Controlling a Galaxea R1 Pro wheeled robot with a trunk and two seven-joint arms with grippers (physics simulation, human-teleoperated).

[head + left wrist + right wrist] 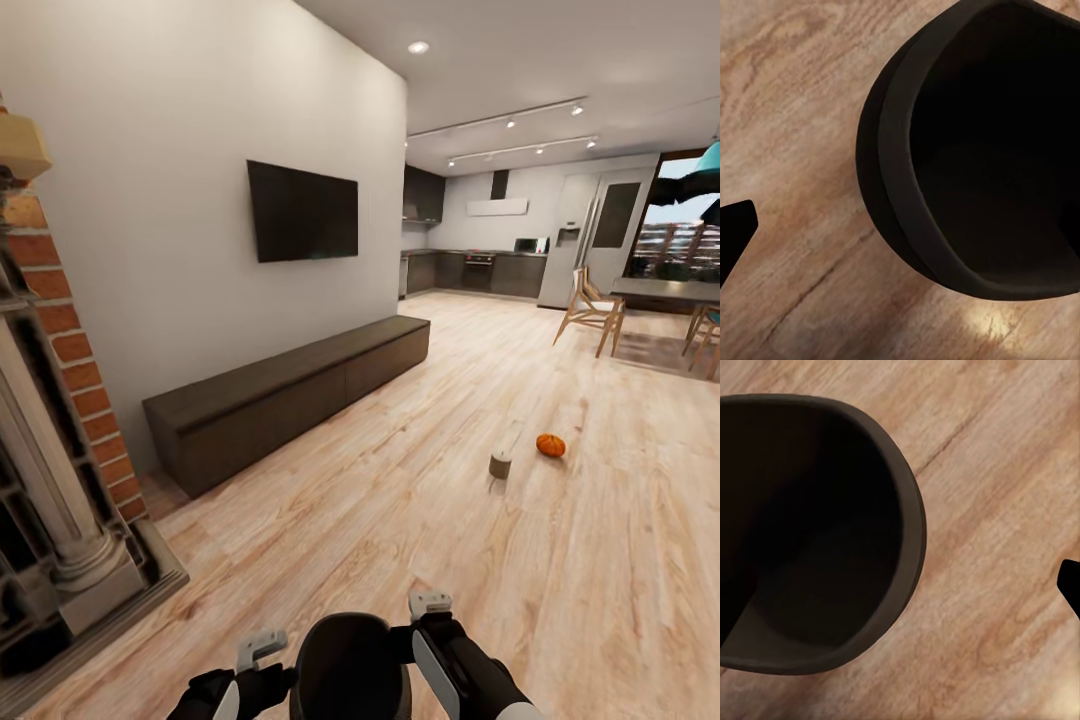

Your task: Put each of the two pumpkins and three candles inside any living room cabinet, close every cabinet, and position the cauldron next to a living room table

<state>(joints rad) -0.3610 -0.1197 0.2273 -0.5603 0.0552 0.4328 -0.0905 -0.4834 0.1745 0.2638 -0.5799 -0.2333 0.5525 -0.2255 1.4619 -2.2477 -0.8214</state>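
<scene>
— Cauldron [350,665]: where does it sit?
— Between my left gripper [258,650] and right gripper [430,604], over plank floor [560,560]; whether either pinches its rim, I cannot tell.
— Next?
— Pumpkin [550,445] and candle [500,464] lie ahead-right, nearer my right arm.

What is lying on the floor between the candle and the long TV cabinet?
In the head view, nothing: between the candle and the TV cabinet there is only bare plank floor. The pumpkin sits on the candle's far side.
</scene>
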